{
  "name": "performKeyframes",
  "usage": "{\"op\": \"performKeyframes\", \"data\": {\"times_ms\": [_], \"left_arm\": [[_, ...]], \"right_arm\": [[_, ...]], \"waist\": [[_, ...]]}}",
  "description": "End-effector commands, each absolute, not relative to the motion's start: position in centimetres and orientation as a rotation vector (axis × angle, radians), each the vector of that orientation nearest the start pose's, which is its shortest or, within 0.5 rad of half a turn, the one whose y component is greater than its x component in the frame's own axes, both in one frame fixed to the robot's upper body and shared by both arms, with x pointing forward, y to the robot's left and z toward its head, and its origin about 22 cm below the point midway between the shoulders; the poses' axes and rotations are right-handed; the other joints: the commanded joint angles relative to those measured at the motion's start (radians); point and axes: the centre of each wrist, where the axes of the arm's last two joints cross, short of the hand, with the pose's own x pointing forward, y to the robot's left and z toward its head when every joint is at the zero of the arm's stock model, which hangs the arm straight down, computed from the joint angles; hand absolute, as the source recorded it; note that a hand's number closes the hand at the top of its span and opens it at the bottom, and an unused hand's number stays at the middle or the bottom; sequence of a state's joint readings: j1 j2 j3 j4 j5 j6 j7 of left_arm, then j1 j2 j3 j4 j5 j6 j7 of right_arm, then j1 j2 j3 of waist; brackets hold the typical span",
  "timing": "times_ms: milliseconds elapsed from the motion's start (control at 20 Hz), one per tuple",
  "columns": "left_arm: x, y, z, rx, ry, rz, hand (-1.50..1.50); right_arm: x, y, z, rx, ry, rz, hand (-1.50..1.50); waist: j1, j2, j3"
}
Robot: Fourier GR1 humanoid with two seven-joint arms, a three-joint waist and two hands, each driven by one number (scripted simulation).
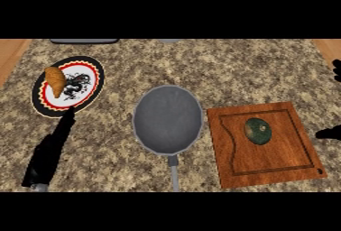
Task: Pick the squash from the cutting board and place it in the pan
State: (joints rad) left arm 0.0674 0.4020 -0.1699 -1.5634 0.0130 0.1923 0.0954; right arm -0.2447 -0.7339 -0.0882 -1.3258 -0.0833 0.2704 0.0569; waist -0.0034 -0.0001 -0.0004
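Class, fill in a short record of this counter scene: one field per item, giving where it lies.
squash: on the cutting board, untouched
pan: centre of counter, nothing in it, handle toward the robot
plate: far left, holds a croissant
left robot hand: fingers straight, tips at the plate's rim
right robot hand: at right edge, barely visible

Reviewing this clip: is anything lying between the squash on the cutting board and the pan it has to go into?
Nothing visible does. The squash sits on the cutting board, and the pan lies directly beside the board's left edge with its inside bare. Only bits of the right hand show, at the right edge past the board.
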Motion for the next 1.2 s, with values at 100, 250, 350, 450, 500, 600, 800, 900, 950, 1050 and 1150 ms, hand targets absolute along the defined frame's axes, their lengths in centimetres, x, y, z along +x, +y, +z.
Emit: {"op": "performKeyframes", "data": {"times_ms": [100, 250, 350, 450, 500, 600, 800, 900, 950, 1050, 1150], "left_arm": [[22.7, 28.4, 1.0, 0.338, -1.385, -0.275, 0.0], [21.9, 27.5, 1.1, 0.317, -1.385, -0.265, 0.0], [21.1, 29.6, 0.5, 0.321, -1.38, -0.272, 0.0], [22.1, 28.9, 0.1, 0.348, -1.396, -0.273, 0.0], [22.0, 28.2, -0.1, 0.334, -1.374, -0.267, 0.0], [21.3, 28.5, 1.0, 0.323, -1.373, -0.266, 0.0], [23.3, 27.9, 1.5, 0.321, -1.382, -0.255, 0.0], [24.1, 29.3, 1.4, 0.343, -1.397, -0.257, 0.0], [24.0, 28.7, 2.0, 0.34, -1.374, -0.274, 0.0], [21.0, 28.4, 0.7, 0.332, -1.387, -0.268, 0.0], [23.5, 28.1, 1.4, 0.329, -1.393, -0.253, 0.0]], "right_arm": [[30.7, -40.5, 16.0, -0.411, -1.3, 0.849, -1.5], [31.5, -37.9, 16.6, -0.322, -1.275, 0.953, -1.5], [32.6, -36.8, 17.9, -0.313, -1.237, 1.001, -1.5], [33.5, -34.8, 19.6, -0.293, -1.207, 1.087, -1.5], [33.3, -34.2, 18.4, -0.285, -1.212, 1.067, -1.5], [34.1, -33.2, 18.6, -0.313, -1.153, 1.107, -1.5], [34.2, -29.8, 17.4, -0.29, -1.08, 1.113, -1.5], [34.9, -29.6, 19.9, -0.305, -1.023, 1.177, -1.5], [34.4, -27.8, 16.9, -0.286, -1.014, 1.2, -1.5], [35.2, -28.4, 20.1, -0.321, -0.984, 1.22, -1.5], [34.9, -27.3, 18.3, -0.345, -0.931, 1.284, -1.5]], "waist": [[0.012, 0.0, 0.0], [0.014, -0.002, 0.0], [0.021, 0.0, -0.001], [0.019, 0.001, -0.001], [0.011, 0.0, 0.0], [0.018, 0.0, 0.0], [0.007, 0.0, 0.0], [0.006, 0.0, -0.001], [0.007, 0.0, 0.0], [0.014, -0.002, 0.0], [0.008, 0.0, 0.0]]}}
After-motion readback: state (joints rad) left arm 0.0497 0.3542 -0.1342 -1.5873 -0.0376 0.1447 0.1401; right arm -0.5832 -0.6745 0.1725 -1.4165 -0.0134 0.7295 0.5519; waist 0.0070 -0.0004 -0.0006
